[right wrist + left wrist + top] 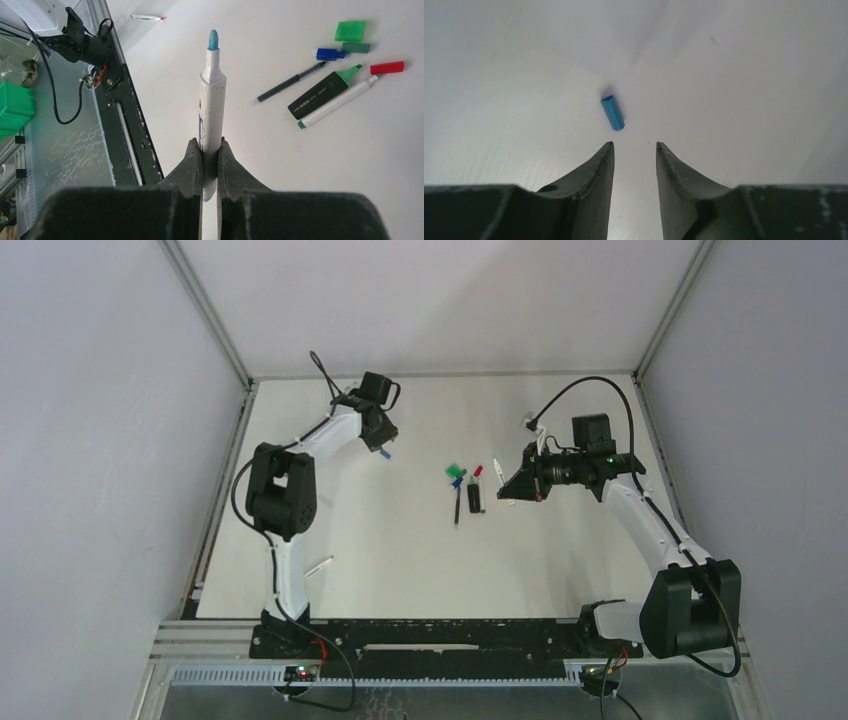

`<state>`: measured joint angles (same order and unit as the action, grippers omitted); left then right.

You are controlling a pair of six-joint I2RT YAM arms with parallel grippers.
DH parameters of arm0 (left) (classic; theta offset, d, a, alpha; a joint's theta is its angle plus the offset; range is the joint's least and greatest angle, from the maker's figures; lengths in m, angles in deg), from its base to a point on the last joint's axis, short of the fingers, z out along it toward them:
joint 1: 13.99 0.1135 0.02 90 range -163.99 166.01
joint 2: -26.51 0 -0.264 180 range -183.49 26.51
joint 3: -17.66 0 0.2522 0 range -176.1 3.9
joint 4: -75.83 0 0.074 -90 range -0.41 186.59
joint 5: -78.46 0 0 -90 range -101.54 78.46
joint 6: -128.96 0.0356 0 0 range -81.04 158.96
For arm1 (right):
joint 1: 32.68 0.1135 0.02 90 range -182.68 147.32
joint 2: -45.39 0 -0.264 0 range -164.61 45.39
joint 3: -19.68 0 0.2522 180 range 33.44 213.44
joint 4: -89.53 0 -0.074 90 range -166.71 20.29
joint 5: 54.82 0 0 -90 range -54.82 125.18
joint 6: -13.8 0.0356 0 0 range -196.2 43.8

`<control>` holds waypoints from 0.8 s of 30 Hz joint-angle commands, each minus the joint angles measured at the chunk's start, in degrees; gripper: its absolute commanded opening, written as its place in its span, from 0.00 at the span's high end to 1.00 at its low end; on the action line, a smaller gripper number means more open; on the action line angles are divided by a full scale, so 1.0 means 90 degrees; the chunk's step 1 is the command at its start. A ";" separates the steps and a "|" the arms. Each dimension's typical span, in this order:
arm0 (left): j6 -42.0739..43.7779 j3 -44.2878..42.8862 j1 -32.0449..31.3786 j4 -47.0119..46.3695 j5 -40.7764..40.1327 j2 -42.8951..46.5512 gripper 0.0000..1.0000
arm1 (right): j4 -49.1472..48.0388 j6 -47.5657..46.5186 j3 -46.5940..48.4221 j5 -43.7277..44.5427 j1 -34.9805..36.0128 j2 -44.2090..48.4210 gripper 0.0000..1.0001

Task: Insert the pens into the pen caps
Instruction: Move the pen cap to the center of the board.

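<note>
Left gripper (634, 145): jaws partly apart, nothing between them, low over the table (560, 570).
Blue cap (612, 113): lay on its side just beyond the left fingertips, apart from them, open end away.
Right gripper (210, 145): clamped on a marker (212, 90), white barrel, bare blue-green tip pointing away from the wrist.
Marker print: blue and green marks on the barrel, unreadable.
Mid-table group: slim pen (290, 81), highlighter (320, 95) with black body and green tip, white pen (340, 102).
Highlighter label: white lettering, too small to read.
Loose caps: red cap (387, 67) at the white pen's tip; dark blue cap (330, 54), dark green cap (356, 47) and green cap (350, 30) close together.
Lone pen (320, 564): beside the left arm, well apart.
</note>
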<state>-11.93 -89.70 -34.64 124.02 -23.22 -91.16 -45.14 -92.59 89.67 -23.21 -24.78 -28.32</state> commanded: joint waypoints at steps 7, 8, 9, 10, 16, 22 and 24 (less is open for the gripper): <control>-0.0181 -0.1271 0.0087 0.1154 -0.0461 -0.0844 0.59 | -0.0041 -0.0121 0.0264 -0.0075 -0.0048 0.0195 0.96; -0.0169 -0.1292 0.0087 0.1154 -0.0460 -0.0858 0.59 | -0.0041 -0.0123 0.0261 -0.0075 -0.0048 0.0184 0.95; -0.0157 -0.1302 0.0087 0.1149 -0.0455 -0.0877 0.59 | -0.0041 -0.0123 0.0262 -0.0067 -0.0048 0.0183 0.96; -0.0149 -0.1305 0.0092 0.1154 -0.0446 -0.0901 0.59 | -0.0049 -0.0123 0.0266 -0.0066 -0.0053 0.0182 0.96; -0.0153 -0.1335 0.0092 0.1159 -0.0349 -0.1066 0.59 | -0.0042 -0.0123 0.0266 -0.0067 -0.0051 0.0192 0.96; -0.0146 -0.1409 0.0096 0.1183 -0.0302 -0.1201 0.59 | -0.0051 -0.0123 0.0266 -0.0067 -0.0055 0.0192 0.96; -0.0151 -0.1447 0.0096 0.1192 -0.0291 -0.1243 0.59 | -0.0051 -0.0118 0.0266 -0.0071 -0.0056 0.0192 0.96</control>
<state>-12.70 -99.67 -34.05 134.01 -26.22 -101.60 -45.14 -92.61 89.69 -23.19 -25.06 -28.21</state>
